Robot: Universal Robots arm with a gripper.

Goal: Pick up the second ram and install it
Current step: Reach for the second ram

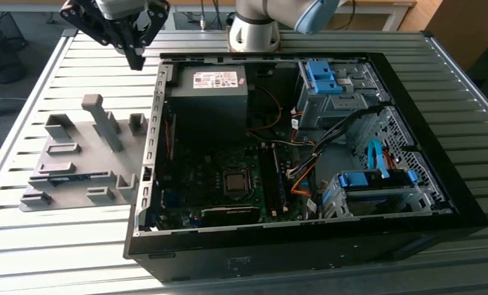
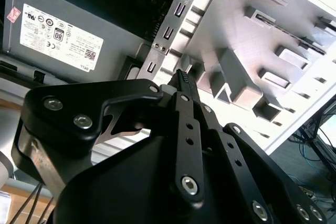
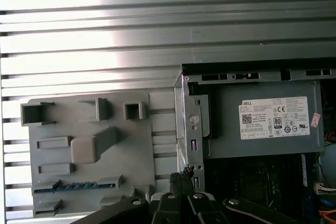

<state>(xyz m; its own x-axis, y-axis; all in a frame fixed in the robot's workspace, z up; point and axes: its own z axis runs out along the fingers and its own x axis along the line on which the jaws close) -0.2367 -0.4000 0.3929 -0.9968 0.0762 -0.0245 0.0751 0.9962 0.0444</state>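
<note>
Slatted metal table (image 1: 64, 258); grey floor (image 1: 39, 18); wooden panel (image 1: 465, 24) behind.

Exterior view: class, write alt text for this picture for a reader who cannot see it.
The robot's gripper, shut and empty, hangs above a slatted metal table, near the far end of a grey fixture plate. The second ram, a blue stick, lies in that plate, to the exterior view's left of an open computer case.

Bright daylight overall. First wrist view: hard glare on the slatted table (image 3: 157, 19), several slats washed nearly white. Exterior view: table bright at left, greyer at right, computer case (image 1: 310, 258) interior dim with deep shadow inside. Second wrist view: black gripper (image 2: 184, 80) dark, little detail; grey fixture plate (image 2: 273, 35) bright, its corner blown out.
</note>
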